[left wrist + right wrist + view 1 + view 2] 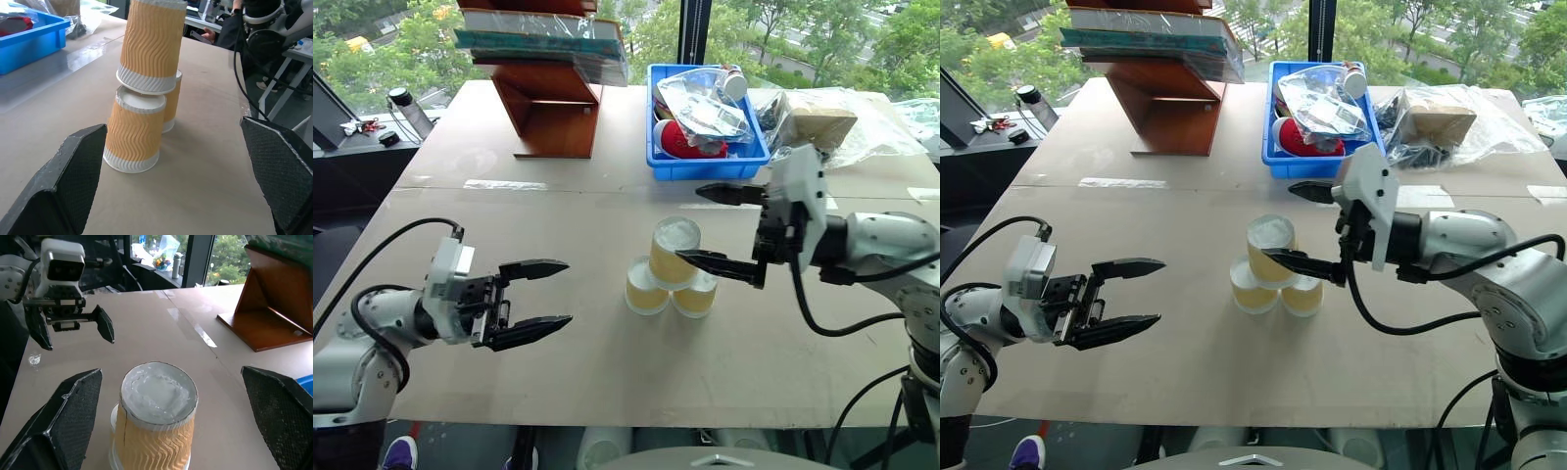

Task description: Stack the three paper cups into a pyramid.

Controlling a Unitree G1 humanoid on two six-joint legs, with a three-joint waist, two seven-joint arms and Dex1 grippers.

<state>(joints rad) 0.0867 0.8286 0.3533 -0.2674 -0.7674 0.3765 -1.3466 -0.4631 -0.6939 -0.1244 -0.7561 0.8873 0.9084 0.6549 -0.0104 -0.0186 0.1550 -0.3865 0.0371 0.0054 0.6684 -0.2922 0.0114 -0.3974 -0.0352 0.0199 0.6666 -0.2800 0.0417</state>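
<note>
The three paper cups form the pyramid at the table's middle: two base cups (646, 289) (696, 296) stand side by side, and the top cup (673, 249) rests across them, leaning slightly. My right gripper (689, 224) is open just right of the top cup, one finger on each side of it and neither touching. The right wrist view looks down on that cup (157, 423) between the wide-apart fingers (66, 418). My left gripper (568, 292) hangs open and empty to the left of the cups, pointing at them. In its view the nearer base cup (134, 129) stands ahead.
A blue bin (705, 168) of bagged items stands behind the cups. A wooden stand (553, 103) with books is at the back left. Plastic-wrapped packages (842, 122) lie at the back right. Bare table lies in front of the cups.
</note>
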